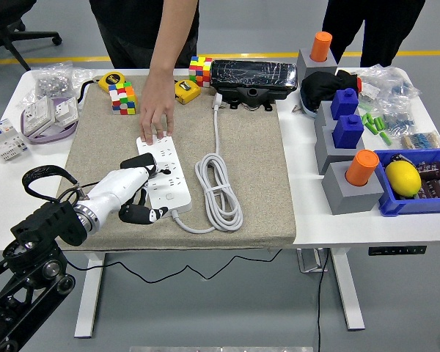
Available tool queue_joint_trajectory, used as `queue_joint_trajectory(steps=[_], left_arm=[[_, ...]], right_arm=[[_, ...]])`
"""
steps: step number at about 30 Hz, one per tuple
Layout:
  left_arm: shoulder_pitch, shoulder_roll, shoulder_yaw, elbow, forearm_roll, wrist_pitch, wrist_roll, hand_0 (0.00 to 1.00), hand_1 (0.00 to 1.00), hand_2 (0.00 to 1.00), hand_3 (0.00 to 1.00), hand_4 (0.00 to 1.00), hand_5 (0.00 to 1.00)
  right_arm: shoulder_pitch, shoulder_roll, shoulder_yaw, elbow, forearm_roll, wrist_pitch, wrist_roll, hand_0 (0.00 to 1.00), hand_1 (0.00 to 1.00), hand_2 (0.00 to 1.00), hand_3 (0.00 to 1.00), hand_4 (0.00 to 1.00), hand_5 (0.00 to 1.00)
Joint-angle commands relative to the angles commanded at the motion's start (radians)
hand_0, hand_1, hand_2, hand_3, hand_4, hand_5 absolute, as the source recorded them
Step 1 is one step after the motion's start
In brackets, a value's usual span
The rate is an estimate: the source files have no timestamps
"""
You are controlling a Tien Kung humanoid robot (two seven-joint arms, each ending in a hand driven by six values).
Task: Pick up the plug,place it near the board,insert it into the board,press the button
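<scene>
- While a person's hand (152, 121) pins the white rectangular power strip (160, 176) steady, its black plug (149, 167) is held beside it.
- Left robot hand (136, 198) hovers beside, fingers loosely curled, gripping the plug.

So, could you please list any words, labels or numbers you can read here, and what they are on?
None can be read.
Yellow tape measures: label too blurred.
White boxes: print too small.
Power strip: no legible marking.
Black case: no legible text.
</scene>
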Motion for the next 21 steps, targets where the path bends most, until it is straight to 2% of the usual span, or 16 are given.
queue_joint_trajectory(steps=[2, 3, 9, 21], left_arm=[[-0.001, 0.001, 0.005, 0.004, 0.008, -0.007, 0.006, 0.153, 0.014, 0.141, 0.804, 0.279, 0.002], [-0.003, 0.002, 0.012, 0.007, 0.016, -0.015, 0.013, 0.149, 0.006, 0.132, 0.8, 0.241, 0.002], [-0.006, 0.004, 0.04, 0.009, 0.027, -0.042, 0.032, 0.15, 0.003, 0.128, 0.807, 0.247, 0.002], [-0.013, 0.005, 0.062, 0.019, 0.022, -0.042, 0.032, 0.148, 0.002, 0.128, 0.825, 0.249, 0.002]], right_arm=[[-0.001, 0.0, -0.001, 0.0, 0.0, 0.0, -0.001, 0.823, 0.762, 0.753, 0.792, 0.998, 0.998], [-0.002, 0.0, -0.001, 0.0, 0.001, 0.0, -0.001, 0.823, 0.762, 0.753, 0.792, 0.998, 0.998], [-0.003, -0.001, 0.001, 0.0, 0.0, -0.002, -0.001, 0.823, 0.762, 0.753, 0.792, 0.998, 0.998], [-0.009, 0.001, -0.001, 0.0, 0.0, -0.001, -0.001, 0.822, 0.762, 0.753, 0.793, 0.998, 0.998]])
